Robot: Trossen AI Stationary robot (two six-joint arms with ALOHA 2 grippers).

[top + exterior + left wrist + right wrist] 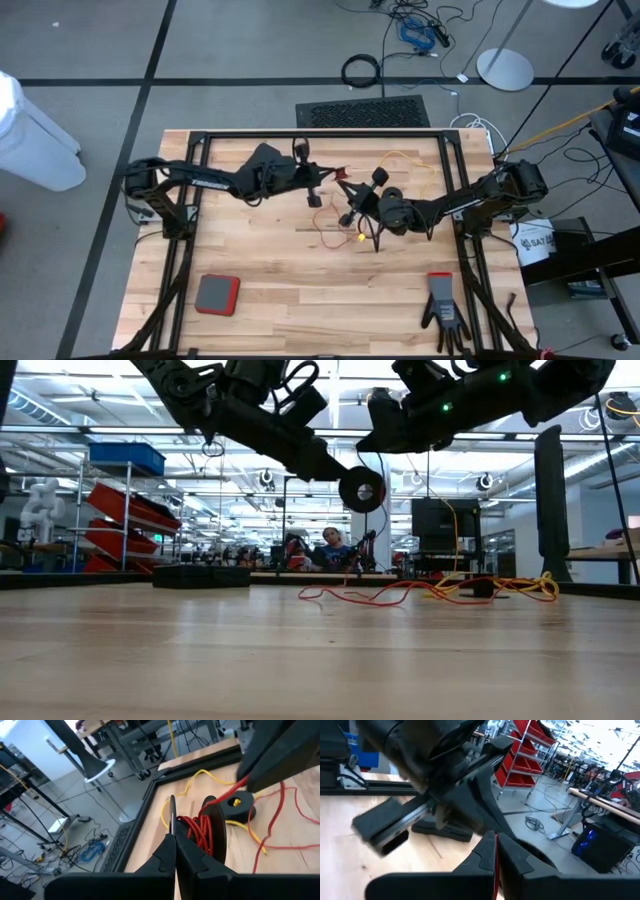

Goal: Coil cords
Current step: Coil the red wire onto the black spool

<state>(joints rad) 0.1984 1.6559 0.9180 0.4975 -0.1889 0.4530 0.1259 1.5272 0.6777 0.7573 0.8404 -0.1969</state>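
A small black reel (212,827) with red cord (197,831) wound on it hangs above the table, also seen in the low view (362,488). My left gripper (172,837) is shut on it. My right gripper (496,847), close beside it over the table's middle (360,203), is shut on the same red cord. The cord's loose length (350,595) lies in loops on the wood. A second black reel (241,805) lies flat on the table, with the yellow cord (200,775) curling around it. My left gripper pinches the rim of the reel's near flange (171,817) between its two shut fingers. The reel is lifted clear of the table, its flanges standing on edge. My right gripper pinches the red cord (496,840) between its fingertips. The stretch from the reel to those fingertips (235,787) runs straight. Beyond them the cord drops slack to the table.
A red-and-grey pad (217,294) and a black glove (443,312) lie near the table's front edge. A black frame rail (320,133) runs along the far edge. A thick black cable ring (361,71) lies on the floor beyond the table.
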